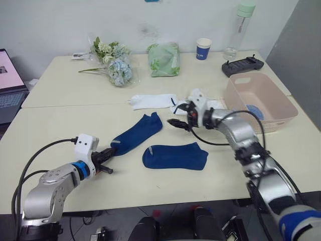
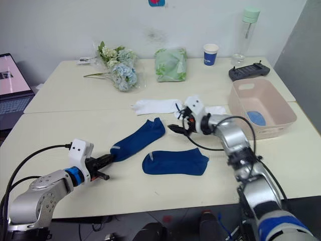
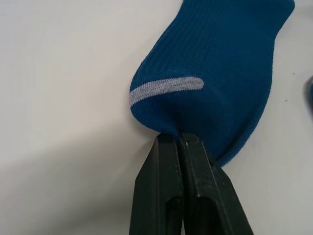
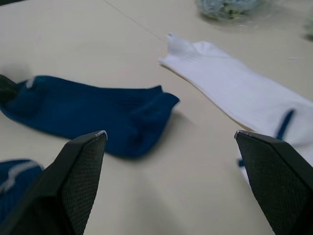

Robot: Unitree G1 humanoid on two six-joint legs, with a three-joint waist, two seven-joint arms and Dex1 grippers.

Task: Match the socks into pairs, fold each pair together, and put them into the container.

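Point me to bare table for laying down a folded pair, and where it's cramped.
Free: the near edge in front of the flat navy sock, and the stretch between the flowers and the angled navy sock. Crowded: around the white socks, right gripper and pink tub.

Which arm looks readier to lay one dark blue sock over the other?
Probably the left: left gripper is shut on the toe of the slanted dark navy fabric sock. Right gripper hangs open above the table, holding nothing.
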